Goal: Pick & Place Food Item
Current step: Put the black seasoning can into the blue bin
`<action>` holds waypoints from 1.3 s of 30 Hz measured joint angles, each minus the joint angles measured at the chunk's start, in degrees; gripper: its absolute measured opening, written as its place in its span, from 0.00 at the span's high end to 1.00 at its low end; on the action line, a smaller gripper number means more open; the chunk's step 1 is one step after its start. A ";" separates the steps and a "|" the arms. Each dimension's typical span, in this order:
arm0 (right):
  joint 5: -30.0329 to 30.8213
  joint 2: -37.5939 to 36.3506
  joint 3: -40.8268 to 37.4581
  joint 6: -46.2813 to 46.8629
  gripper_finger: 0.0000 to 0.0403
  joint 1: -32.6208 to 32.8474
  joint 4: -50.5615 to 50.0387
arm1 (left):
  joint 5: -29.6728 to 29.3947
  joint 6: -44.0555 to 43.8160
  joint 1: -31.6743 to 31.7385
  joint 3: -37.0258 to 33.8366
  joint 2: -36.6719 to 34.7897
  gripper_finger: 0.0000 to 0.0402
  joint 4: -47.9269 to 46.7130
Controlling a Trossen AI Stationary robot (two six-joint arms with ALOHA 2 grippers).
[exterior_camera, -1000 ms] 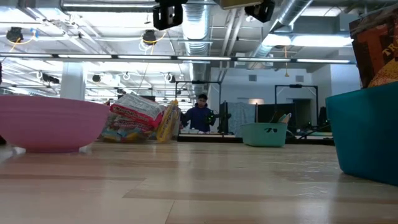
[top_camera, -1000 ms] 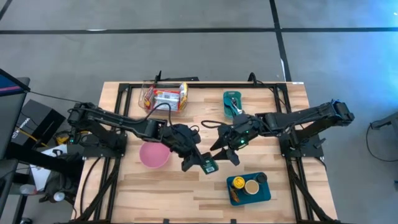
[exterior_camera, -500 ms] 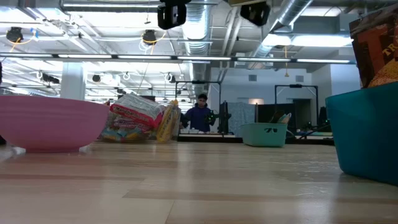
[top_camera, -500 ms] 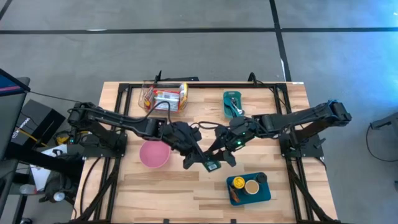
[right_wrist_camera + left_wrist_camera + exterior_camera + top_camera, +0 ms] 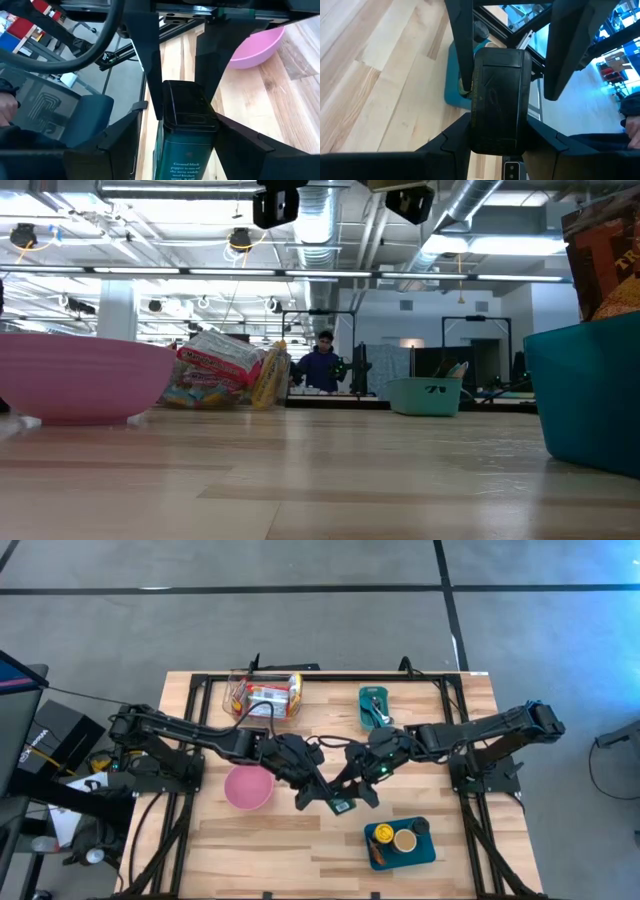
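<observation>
We are listing the table's contents from left to right, seen from above.

Pink bowl [image 5: 247,788]: we are finding it standing on the wooden table [image 5: 300,850], left of centre, just beside the left arm's forearm.

Clear bin of snack packets [image 5: 265,696]: it is sitting at the table's far edge, behind the bowl.

Left gripper [image 5: 318,802]: it is reaching to the table's middle, raised above the boards, its fingers [image 5: 462,55] clamping a dark tin [image 5: 339,805] by its sides. In the left wrist view we are seeing the tin [image 5: 499,100] filling the gap between the two fingers, pressed against both.

Tin: it is hanging in mid-air over the centre of the table, between the two grippers. The right wrist view is showing green sides and a black lid [image 5: 187,107] on it, with a label reading ground black pepper.

Right gripper [image 5: 356,790]: it is meeting the tin from the opposite side, its fingers [image 5: 147,60] standing wide apart with the tin's lidded end lying between them. We cannot tell whether these fingers are touching the tin.

Small green bin [image 5: 374,706]: it is resting near the far edge, behind the right arm.

Blue tray [image 5: 428,852]: it is lying near the front edge, right of centre, holding round containers [image 5: 405,839].

A person [image 5: 322,368] is showing far off in the room behind the table.
</observation>
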 joint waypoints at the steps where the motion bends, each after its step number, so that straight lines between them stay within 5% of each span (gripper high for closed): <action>1: 0.00 0.00 0.00 0.34 0.43 0.00 -0.06 | 0.02 0.00 0.09 0.00 0.00 0.67 0.01; 16: 0.20 0.04 -0.02 1.21 0.65 -0.04 -0.25 | 0.12 0.11 0.43 0.00 -0.02 0.67 0.49; 29: 0.02 0.04 -0.02 1.60 0.67 -0.02 -0.27 | 0.02 0.15 0.43 0.00 -0.02 0.67 0.44; 39: 0.00 0.04 -0.02 1.36 0.69 0.02 -0.18 | -0.07 0.02 0.48 0.00 -0.02 0.55 0.30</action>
